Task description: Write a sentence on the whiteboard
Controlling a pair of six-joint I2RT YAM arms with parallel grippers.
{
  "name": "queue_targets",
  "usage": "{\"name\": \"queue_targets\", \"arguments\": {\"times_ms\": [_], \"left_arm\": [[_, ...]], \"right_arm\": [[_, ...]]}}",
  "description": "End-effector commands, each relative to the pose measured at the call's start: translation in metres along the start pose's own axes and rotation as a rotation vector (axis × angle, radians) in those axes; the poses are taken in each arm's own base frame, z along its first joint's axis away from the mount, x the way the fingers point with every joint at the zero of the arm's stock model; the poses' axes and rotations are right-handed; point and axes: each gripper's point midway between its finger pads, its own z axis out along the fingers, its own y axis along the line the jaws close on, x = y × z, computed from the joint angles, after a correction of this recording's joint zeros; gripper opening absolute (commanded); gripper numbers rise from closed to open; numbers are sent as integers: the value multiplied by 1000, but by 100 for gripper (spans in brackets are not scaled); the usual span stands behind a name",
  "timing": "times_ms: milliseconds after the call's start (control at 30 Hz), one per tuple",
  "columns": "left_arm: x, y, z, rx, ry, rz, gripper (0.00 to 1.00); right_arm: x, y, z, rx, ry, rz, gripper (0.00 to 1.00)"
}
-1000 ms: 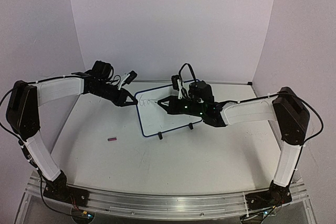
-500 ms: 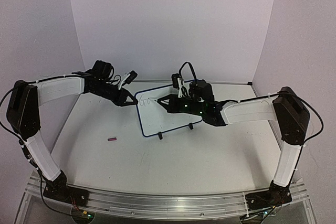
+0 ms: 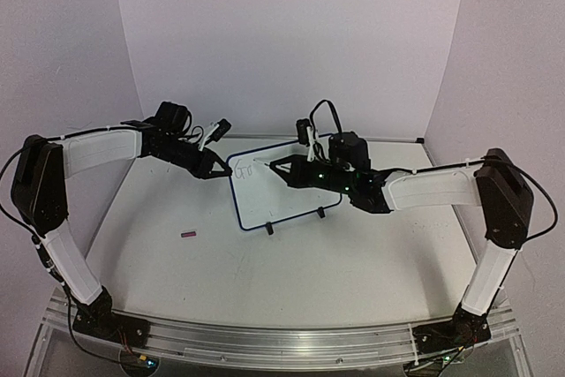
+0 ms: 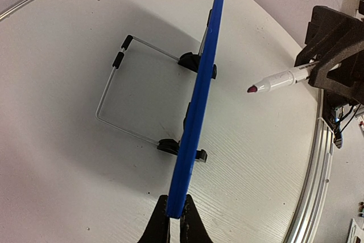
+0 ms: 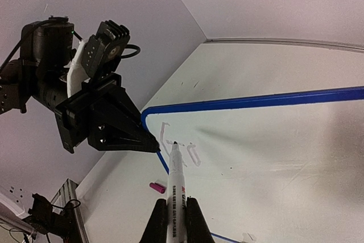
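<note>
The whiteboard (image 3: 284,196) stands tilted on its wire stand at mid-table, with a dark-blue frame. My left gripper (image 3: 222,174) is shut on the board's left edge; the left wrist view shows the blue edge (image 4: 199,101) pinched between the jaws of the left gripper (image 4: 175,220). My right gripper (image 5: 175,215) is shut on a white marker (image 5: 175,177), uncapped, its tip pointing at the board's upper left. From the left wrist, the marker (image 4: 278,79) tip hangs a little off the board's face. The sentence (image 5: 181,143) is two faint letters, roughly "Go".
A small pink marker cap (image 3: 188,235) lies on the table left of the board, also seen as the cap (image 5: 157,187) below the marker. The board's wire stand (image 4: 122,92) and black feet (image 4: 196,61) rest behind it. Walls close the table's far and side edges.
My right arm has swung its elbow out to the right, and the marker now sits slightly higher and further right on the board. The left arm has not moved.
</note>
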Motion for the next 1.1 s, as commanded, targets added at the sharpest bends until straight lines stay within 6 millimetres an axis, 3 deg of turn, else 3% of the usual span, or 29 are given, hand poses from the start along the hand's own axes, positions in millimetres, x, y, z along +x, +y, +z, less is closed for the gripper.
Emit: {"name": "queue_targets", "arguments": {"times_ms": [0, 367, 833, 1067], "left_arm": [[13, 7, 7, -39, 63, 10, 0], [13, 7, 7, -39, 64, 11, 0], [15, 7, 8, -39, 68, 10, 0], [15, 7, 9, -37, 71, 9, 0]], "right_arm": [[-3, -7, 4, 9, -20, 6, 0], [1, -20, 10, 29, -11, 23, 0], [1, -22, 17, 24, -9, 22, 0], [10, -26, 19, 23, 17, 33, 0]]}}
